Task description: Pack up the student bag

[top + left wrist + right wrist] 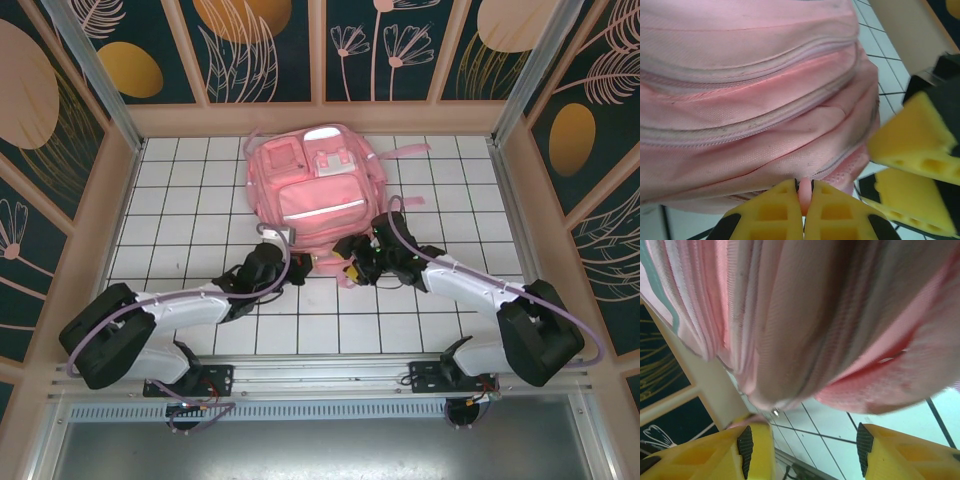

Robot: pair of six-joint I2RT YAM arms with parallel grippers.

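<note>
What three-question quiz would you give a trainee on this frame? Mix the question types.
1. True or false: the left hand is shut on a pink bit of the student bag.
2. Pick one: the right hand is A) open, close to the bag; B) shut on a strap; C) lifted high above the bag.
3. Short answer: which edge of the bag are both hands at, near or far?

Key: 1 true. 2 A. 3 near.
</note>
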